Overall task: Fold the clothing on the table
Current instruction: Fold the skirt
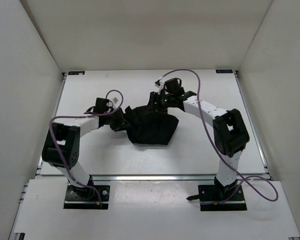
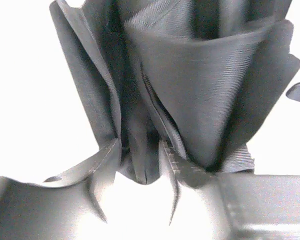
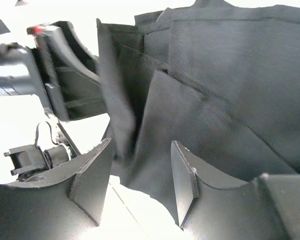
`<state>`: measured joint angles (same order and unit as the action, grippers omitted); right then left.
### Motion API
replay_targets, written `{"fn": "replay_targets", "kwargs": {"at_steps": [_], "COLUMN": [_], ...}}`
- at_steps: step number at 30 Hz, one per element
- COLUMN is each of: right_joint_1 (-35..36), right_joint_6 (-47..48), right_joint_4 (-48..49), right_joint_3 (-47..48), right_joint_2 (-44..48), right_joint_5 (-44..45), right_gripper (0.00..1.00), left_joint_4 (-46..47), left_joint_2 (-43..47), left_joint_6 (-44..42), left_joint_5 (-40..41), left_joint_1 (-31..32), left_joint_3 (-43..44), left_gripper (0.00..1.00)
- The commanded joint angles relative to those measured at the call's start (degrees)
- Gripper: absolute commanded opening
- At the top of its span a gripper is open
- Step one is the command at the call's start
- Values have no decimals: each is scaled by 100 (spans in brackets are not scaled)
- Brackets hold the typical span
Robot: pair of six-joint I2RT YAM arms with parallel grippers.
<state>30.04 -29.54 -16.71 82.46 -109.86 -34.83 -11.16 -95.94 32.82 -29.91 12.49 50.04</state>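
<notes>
Grasping is judged in hand: the jaws are parted on both, left gripper [image 2: 138,146] at the black pleated skirt's [image 1: 151,129] nine o'clock, right gripper [image 3: 141,146] at twelve; a firm grip is called for.

The top view is lit evenly and softly from above. The white table [image 1: 200,155] and side walls [image 1: 20,100] are rendered bright without glare, and only faint, diffuse shadows are cast beneath the arms [image 1: 65,145]. The black clothing [image 1: 151,127] is rendered so dark there that its folds are hardly resolved. In both wrist views the tabletop is blown out to pure white, while the fabric is lifted to grey and its fine ribs are shown. In the left wrist view the fabric's right-hand fold is smeared by blur, and the left gripper's fingers [image 2: 106,161] are washed out by glare. The right gripper's fingers [image 3: 186,176] are rendered crisp.
</notes>
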Motion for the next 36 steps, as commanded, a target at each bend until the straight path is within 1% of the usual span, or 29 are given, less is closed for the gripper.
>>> {"fn": "replay_targets", "kwargs": {"at_steps": [1,2,3,4,5,6,7,9,10,12,13,14,16,18,21,25,28,29,30,31,32,33,34,35,36], "right_joint_1": [-402,-490,-499,-578,-570,-544,-508,-377,-350,-271,-288,-271,-236,-262,-455,-718,-815,-929,-974,-1113,-1280,-1386,-1596,-1772,-1878], "right_joint_6": [27,71,71,149,176,194,255,291,239,107,28,1,36,79,203,396,406,379,327,274,204,142,89,184,316], "right_joint_4": [220,229,221,177,133,63,63,106,289,562,772,905,1055,1073,995,818,819,766,618,608,529,554,459,397,240], "right_joint_3": [-351,-405,-571,-764,-818,-993,-1169,-1451,-1687,-1898,-2013,-2066,-2049,-1988,-1909,-1838,-1864,-1760,-1672,-1654,-1628,-1645,-1680,-1732,-1785], "right_joint_2": [1219,1378,1510,1642,1687,1714,1749,1732,1679,1574,1451,1337,1153,837,511,501,913,1088,1255,1414,1502,1651,1818,1898,2073], "right_joint_5": [264,379,433,468,529,582,635,644,635,390,337,267,249,319,152,108,-23,-67,-190,-565,-856,-1015,-1313,-1533,-1527], "right_gripper": [47,43,38,33,20,5,0,0,0,0,0,0,0,0,0,0,2,5,7,22,32,36,44,47,47], "left_joint_4": [-395,-448,-553,-676,-721,-730,-747,-730,-643,-379,-170,33,341,648,826,712,755,799,791,825,774,555,284,142,-356], "left_joint_2": [856,1049,1147,1313,1445,1508,1578,1692,1754,1824,1851,1886,1851,1711,1439,1114,1104,1165,1165,1191,1261,1323,1428,1568,1648], "left_joint_6": [-188,-223,-267,-311,-320,-320,-276,-188,-84,127,294,461,637,752,770,542,480,445,445,410,383,288,130,-2,-308], "left_joint_5": [160,239,249,301,284,249,240,153,144,143,222,318,293,180,432,557,399,303,93,-127,-294,-339,-392,-314,-140], "left_joint_1": [-300,-396,-475,-537,-598,-547,-485,-240,-30,366,603,727,1087,1176,1221,870,694,615,579,509,456,430,412,429,499], "left_joint_3": [93,154,190,286,391,471,558,691,700,456,367,148,-152,-520,-1012,-1339,-1199,-1146,-1024,-866,-699,-602,-401,-190,-14], "left_gripper": [53,61,64,65,63,58,56,40,35,13,8,0,0,0,0,0,0,1,6,16,35,46,63,77,83]}}
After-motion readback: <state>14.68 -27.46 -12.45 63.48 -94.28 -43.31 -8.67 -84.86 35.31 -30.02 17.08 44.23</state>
